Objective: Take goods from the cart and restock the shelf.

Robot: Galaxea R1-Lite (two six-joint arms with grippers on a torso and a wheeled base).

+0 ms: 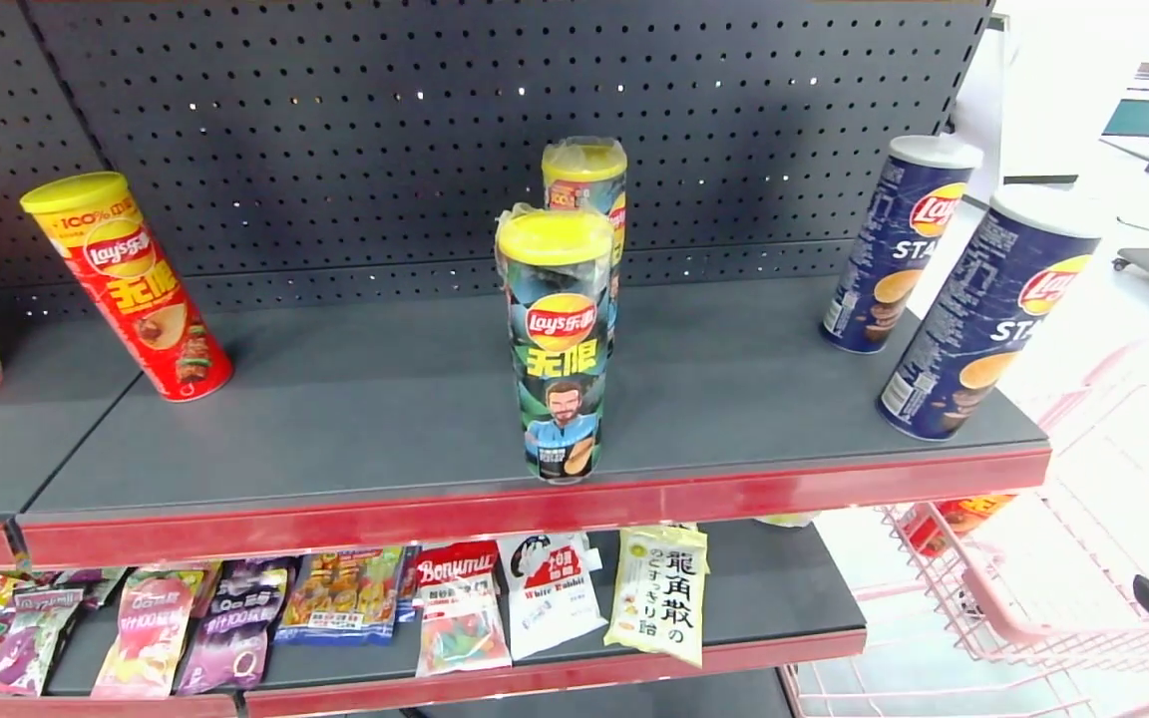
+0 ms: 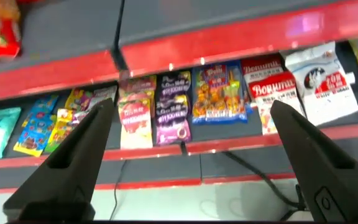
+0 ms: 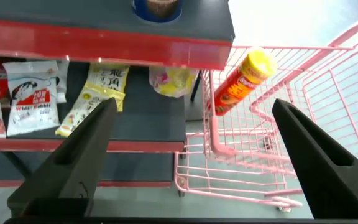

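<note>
Both claws are empty. The left gripper [image 2: 191,104] has its fingers spread wide before the lower snack rows, and the right gripper [image 3: 192,102] is spread just as wide, facing the cart [image 3: 303,48]. The orange-red chip canister [image 3: 241,82] leans inside the cart against its wire wall, lid up, at about 4 o'clock from the middle of the shelf [image 1: 355,399] in the head view.

The lean is likely the main hazard: a pinch off the tube's axis could make the slick round body slip out. A finger could also catch the wire rim and nudge the cart (it looks to be on wheels). On the way up, the arm must pass the blue canister [image 1: 988,309], which stands near the shelf's front corner at 3 o'clock from the green canister [image 1: 560,339]. A brush there could topple it.
</note>
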